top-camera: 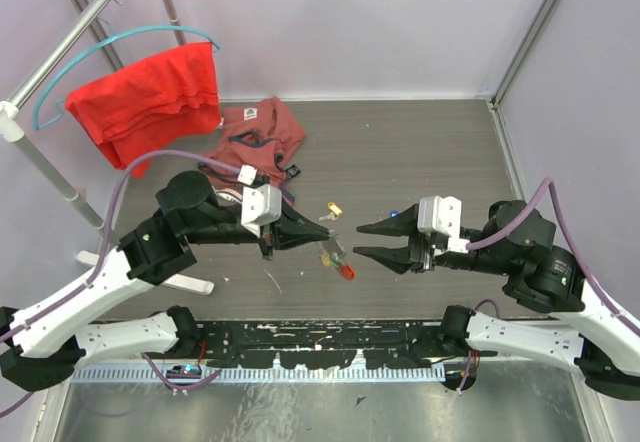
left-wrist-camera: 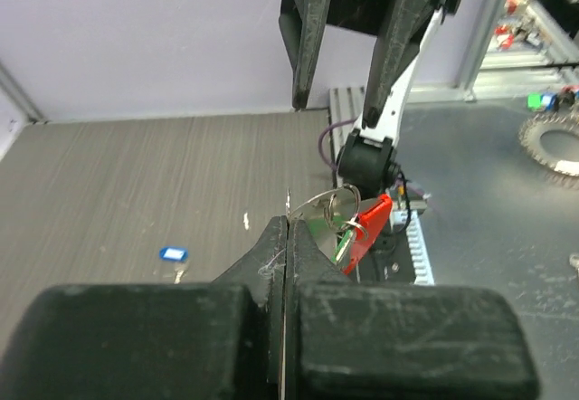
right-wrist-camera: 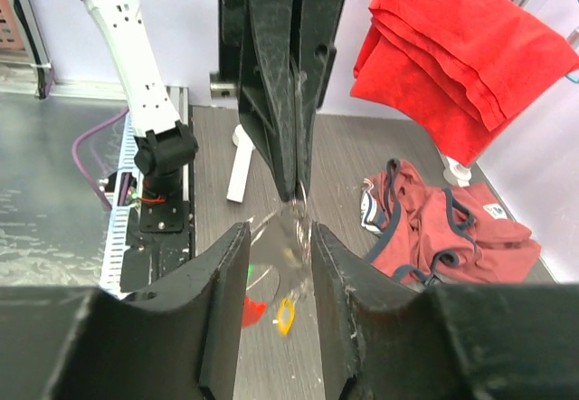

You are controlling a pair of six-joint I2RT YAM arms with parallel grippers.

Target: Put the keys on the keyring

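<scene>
Bright, even light, soft shadows, sharp top view; left pincer (left-wrist-camera: pixel 287 225) blurs up close.

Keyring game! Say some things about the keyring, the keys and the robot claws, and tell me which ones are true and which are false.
1. The left claw is shut on the keyring. True.
2. The right claw is squeezed shut. False: its jaws stand apart, with nothing pinched between them.
3. A red tag hangs from the keyring. True.
4. The blue key is already on the keyring. False: it lies by itself on the table, away from the ring.
</scene>
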